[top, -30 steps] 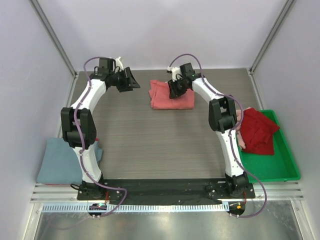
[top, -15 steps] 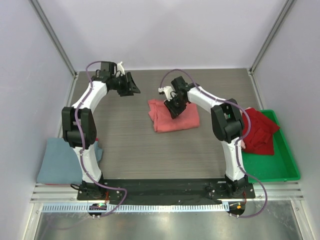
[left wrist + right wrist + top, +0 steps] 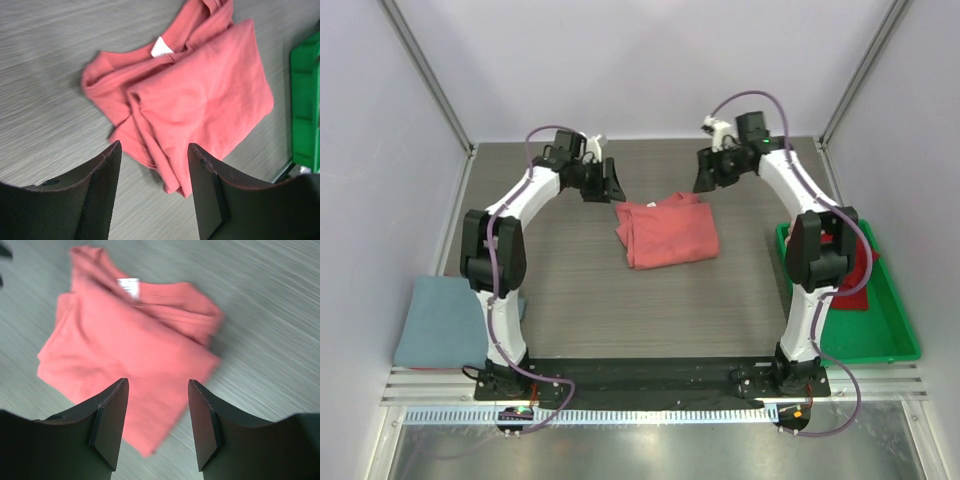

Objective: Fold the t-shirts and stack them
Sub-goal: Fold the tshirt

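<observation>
- Four t-shirts, first: one coral t-shirt (image 3: 667, 232), folded, lies mid-table (image 3: 570, 270) between the two grippers and is touched by neither.
- Second: one red t-shirt (image 3: 861, 268), bunched in the single green bin (image 3: 885, 340) at the right.
- Third: one blue-grey t-shirt (image 3: 435, 320), flat beside the left arm's base.
- Fourth: one pale pink t-shirt, beside the red one in the green bin.
- Left gripper (image 3: 610, 183): fingers spread wide, empty, near the coral t-shirt's far left corner.
- Right gripper (image 3: 705, 170): fingers spread wide, empty, near its far right corner.
</observation>
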Available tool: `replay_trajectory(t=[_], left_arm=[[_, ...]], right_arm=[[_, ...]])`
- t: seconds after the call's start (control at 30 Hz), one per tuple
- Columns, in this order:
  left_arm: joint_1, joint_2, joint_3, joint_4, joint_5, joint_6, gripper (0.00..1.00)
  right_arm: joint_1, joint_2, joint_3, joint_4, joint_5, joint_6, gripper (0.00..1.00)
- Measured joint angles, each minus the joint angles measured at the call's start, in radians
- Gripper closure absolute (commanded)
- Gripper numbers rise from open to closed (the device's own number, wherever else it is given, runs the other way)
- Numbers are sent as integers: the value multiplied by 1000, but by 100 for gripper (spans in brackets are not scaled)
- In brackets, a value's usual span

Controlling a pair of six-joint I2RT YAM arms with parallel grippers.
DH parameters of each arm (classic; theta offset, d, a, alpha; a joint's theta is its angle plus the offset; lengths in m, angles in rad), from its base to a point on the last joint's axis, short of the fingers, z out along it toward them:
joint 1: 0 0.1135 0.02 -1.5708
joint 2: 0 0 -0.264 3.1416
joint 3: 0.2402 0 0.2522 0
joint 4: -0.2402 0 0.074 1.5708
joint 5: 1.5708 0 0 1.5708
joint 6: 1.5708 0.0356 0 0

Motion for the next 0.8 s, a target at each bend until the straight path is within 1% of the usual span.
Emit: replay_trajectory(t=[0.13,0.23,0.43,0.6,0.8], left_arm=[[-52,53,31,-12,-22,55,50],[-69,112,72,-24,-41,101,51],[-69,199,169,-55,-74,159,49],[-71,242,229,-57,-87,182,51],[-82,266,241,-61,-89,188,54]], right_arm=[[-156,23,-8,0,-91,6,44],[-205,74,-4,-23,-161,-19,44],[-203,190,56,-105,-265,-109,44],[-205,228,81,-130,-295,-138,44],[-219,266,117,-135,-297,-150,44]])
